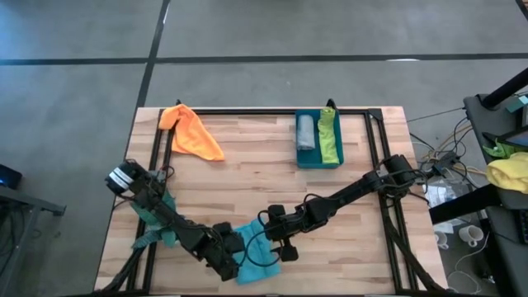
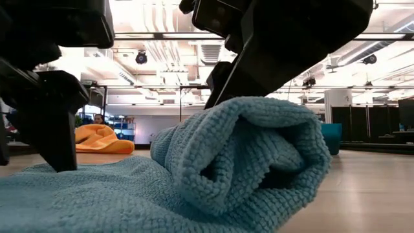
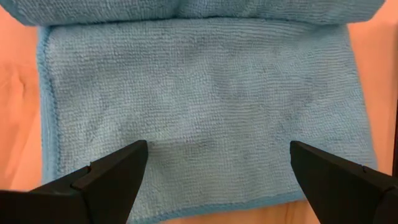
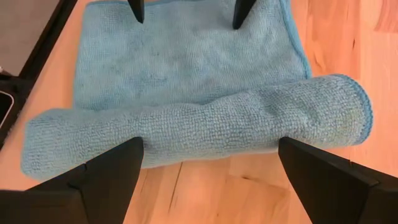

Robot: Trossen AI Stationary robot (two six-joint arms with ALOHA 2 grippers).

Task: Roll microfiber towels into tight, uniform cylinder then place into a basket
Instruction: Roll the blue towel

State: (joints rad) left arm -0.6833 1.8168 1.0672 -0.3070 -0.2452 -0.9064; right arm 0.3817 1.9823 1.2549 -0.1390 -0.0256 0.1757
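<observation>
The turquoise towel (image 1: 257,257) lies at the table's near edge, between my two grippers. One end is rolled into a thick roll (image 4: 199,127); the other part lies flat (image 3: 205,93). My left gripper (image 3: 217,165) stands open over the flat part, its fingers wide apart. My right gripper (image 4: 211,155) is open above the roll, one finger toward each end. The orange towel (image 1: 191,132) lies bunched at the far left. The teal basket (image 1: 318,164) at the far right holds a rolled grey towel (image 1: 306,132) and a lime green one (image 1: 329,136). My left gripper has its fingertips (image 2: 57,155) down at the towel's flat part, pointing steeply down; I cannot tell whether they touch the cloth. My right gripper hangs close over the roll (image 2: 252,155), its fingers slanting down; whether they touch the roll cannot be told.
Black frame rails (image 1: 247,111) run along the table's far, left and right sides. The towel lies close to the table's near edge. A yellow and green cloth heap (image 1: 511,169) sits off the table to the right. Bare wood lies between the towel and the basket.
</observation>
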